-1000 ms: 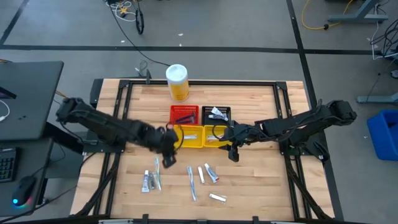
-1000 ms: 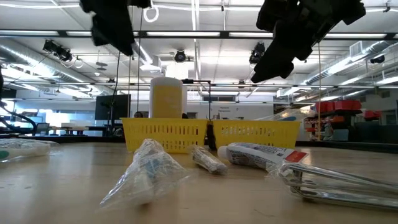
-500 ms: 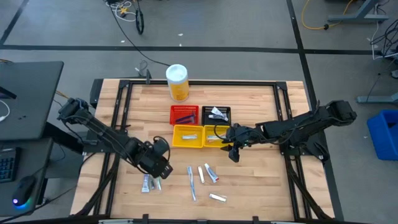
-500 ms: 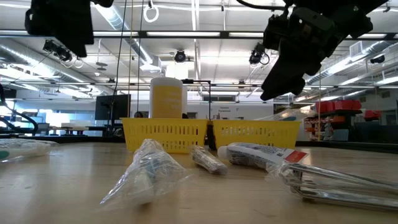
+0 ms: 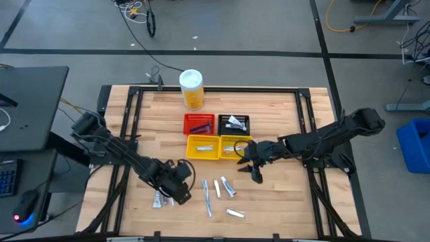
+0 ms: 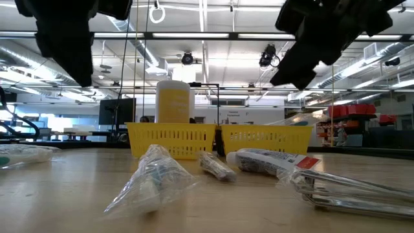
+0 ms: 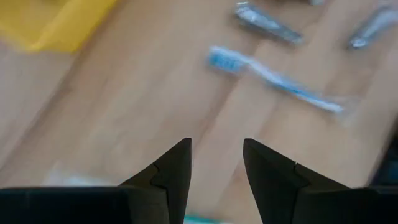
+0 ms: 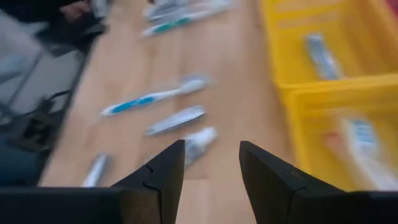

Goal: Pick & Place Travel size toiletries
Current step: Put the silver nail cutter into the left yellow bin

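Note:
Several travel size toiletries lie flat on the wooden table: a pale toothbrush (image 5: pixel 207 197) (image 7: pixel 273 81), small tubes (image 5: pixel 218 188) (image 5: pixel 228 187) (image 5: pixel 234 214), and a wrapped group (image 5: pixel 161 198) toward the left. More sit in the baskets, among them a tube (image 8: pixel 321 56). My left gripper (image 5: pixel 178 191) (image 7: pixel 216 162) hangs open above the table, just right of the wrapped group. My right gripper (image 5: pixel 254 173) (image 8: pixel 211 162) hangs open near the yellow baskets, above the tubes (image 8: pixel 176 119). Neither holds anything.
Two yellow mesh baskets (image 5: pixel 203 147) (image 5: pixel 234 146) stand mid-table, with a red one (image 5: pixel 199 124) and a black one (image 5: pixel 234 123) behind them. A tall yellow canister (image 5: pixel 191 89) with a white lid stands at the far edge. Bare wood lies left and right of the baskets.
My left gripper has travelled from beside the left yellow basket toward the table's near edge, ending by the wrapped group at the left. My right gripper has shifted a little toward the near edge. The toiletries have stayed where they were.

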`<move>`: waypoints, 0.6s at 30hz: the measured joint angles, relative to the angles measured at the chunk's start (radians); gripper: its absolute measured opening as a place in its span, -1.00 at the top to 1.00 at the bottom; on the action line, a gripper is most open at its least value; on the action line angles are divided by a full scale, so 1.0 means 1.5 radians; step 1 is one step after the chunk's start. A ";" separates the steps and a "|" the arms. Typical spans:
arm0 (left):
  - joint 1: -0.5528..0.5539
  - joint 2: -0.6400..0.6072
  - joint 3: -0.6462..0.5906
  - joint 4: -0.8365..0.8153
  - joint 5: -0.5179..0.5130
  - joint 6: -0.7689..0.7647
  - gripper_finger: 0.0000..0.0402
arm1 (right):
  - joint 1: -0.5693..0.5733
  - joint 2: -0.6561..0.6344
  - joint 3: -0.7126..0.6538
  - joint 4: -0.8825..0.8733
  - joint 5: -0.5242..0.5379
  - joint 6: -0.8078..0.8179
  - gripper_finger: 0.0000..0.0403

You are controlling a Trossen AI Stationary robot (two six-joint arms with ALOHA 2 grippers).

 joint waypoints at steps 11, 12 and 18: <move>0.011 -0.001 0.000 0.060 -0.067 0.054 0.24 | 0.164 0.066 0.019 0.062 0.129 -0.038 0.18; 0.013 -0.001 -0.001 0.075 -0.074 0.076 0.24 | 0.174 0.078 0.027 0.059 0.142 -0.038 0.18; 0.021 0.001 0.000 0.210 -0.082 0.346 0.24 | 0.195 0.131 0.056 0.064 0.179 -0.038 0.20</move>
